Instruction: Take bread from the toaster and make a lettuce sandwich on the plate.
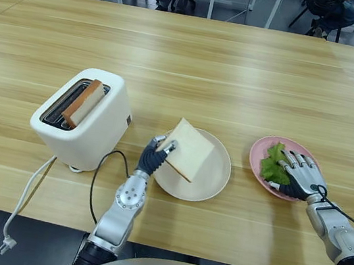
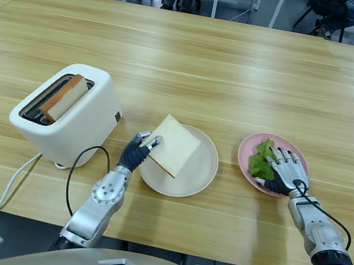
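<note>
Holds a bread slice by its near corner in the left hand, clamped tight, forearm rising from the front edge of the tabletop, wrist tipped so as to lean the slice up and away over the cream plate. Looks light and soft, and likely to crush or tear under a hard pinch. Best kept by that crust corner and laid down flat rather than dropped.

Over to the right, rests the right hand palm down upon the lettuce in the pink plate, near the cream one. Not closed on a leaf, merely lying open on it. Limp, thin stuff, perhaps slick. Calls for a gentle gather from above, near the thicker rib, with no squeeze.

Farther back on the left, a white toaster with a second slice standing up out of its slot. Probably firm enough to lift by the exposed top edge, away from the metal. Cord looped off the front edge of the tabletop. Beyond, only bare wood.
</note>
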Robot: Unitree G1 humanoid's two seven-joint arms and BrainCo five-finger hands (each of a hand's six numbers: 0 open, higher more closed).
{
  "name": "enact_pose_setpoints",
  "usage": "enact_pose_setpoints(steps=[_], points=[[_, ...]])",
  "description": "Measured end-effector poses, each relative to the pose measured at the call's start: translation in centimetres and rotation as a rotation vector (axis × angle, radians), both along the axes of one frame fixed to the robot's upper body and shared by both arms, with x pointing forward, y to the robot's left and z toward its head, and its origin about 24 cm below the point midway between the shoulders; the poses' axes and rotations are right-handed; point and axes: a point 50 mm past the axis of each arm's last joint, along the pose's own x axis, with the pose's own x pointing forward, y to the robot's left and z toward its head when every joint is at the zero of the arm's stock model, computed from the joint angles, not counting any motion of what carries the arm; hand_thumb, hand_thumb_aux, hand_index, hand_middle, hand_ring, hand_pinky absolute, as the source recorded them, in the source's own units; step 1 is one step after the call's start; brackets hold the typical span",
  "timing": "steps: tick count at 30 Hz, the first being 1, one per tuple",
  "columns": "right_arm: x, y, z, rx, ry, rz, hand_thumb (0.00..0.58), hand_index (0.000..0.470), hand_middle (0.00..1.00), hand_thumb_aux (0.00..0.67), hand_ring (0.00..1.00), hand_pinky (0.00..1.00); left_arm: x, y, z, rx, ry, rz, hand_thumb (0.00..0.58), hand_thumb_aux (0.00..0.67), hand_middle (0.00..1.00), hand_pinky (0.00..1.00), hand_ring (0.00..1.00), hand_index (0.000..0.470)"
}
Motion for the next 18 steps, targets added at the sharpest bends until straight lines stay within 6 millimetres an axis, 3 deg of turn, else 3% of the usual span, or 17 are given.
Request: enact_pose_setpoints(steps=[1, 2, 4, 5, 6, 7, 8, 9, 18], points=[[0.0, 0.0, 0.0, 0.004, 0.001, 0.000, 0.580, 0.460, 0.00, 0.670, 0.00, 0.00, -0.1, -0.2, 0.0, 0.012, 0.002, -0.008, 0.580, 0.670, 1.00, 1.00, 1.00, 0.460], [0.0, 0.1, -0.2, 0.013, 0.009, 0.004, 0.580, 0.460, 0.00, 0.670, 0.00, 0.00, -0.2, -0.5, -0.1, 0.040, 0.005, -0.031, 0.572, 0.594, 1.00, 1.00, 1.00, 0.408], [0.0, 0.2, -0.2, 0.035, 0.014, 0.005, 0.580, 0.460, 0.00, 0.670, 0.00, 0.00, -0.6, -1.0, -0.4, 0.117, 0.005, -0.093, 0.436, 0.336, 0.89, 0.89, 0.89, 0.231], [0.0, 0.2, -0.3, 0.041, 0.015, 0.006, 0.580, 0.460, 0.00, 0.670, 0.00, 0.00, -0.8, -1.1, -0.6, 0.140, 0.009, -0.113, 0.000, 0.000, 0.62, 0.62, 0.62, 0.000], [-0.1, 0.2, -0.3, 0.050, 0.017, 0.005, 0.580, 0.460, 0.00, 0.670, 0.00, 0.00, -1.0, -1.2, -0.7, 0.203, 0.003, -0.149, 0.000, 0.000, 0.42, 0.42, 0.42, 0.000], [-0.1, 0.2, -0.3, 0.056, 0.017, 0.005, 0.580, 0.460, 0.00, 0.670, 0.00, 0.00, -1.1, -1.2, -0.7, 0.237, -0.004, -0.166, 0.000, 0.000, 0.14, 0.14, 0.14, 0.000], [-0.1, 0.2, -0.3, 0.060, 0.017, 0.004, 0.580, 0.460, 0.00, 0.670, 0.00, 0.00, -1.2, -1.3, -0.7, 0.269, -0.012, -0.184, 0.000, 0.000, 0.14, 0.14, 0.14, 0.000], [-0.1, 0.2, -0.3, 0.067, 0.017, 0.004, 0.580, 0.460, 0.00, 0.670, 0.00, 0.00, -1.3, -1.3, -0.5, 0.309, -0.032, -0.201, 0.000, 0.000, 0.00, 0.00, 0.00, 0.000], [-0.1, 0.1, 0.3, 0.087, -0.006, 0.034, 0.580, 0.460, 0.00, 0.670, 0.00, 0.00, 0.6, -0.8, 3.0, 0.793, -0.394, -0.189, 0.000, 0.000, 0.00, 0.00, 0.00, 0.000]])
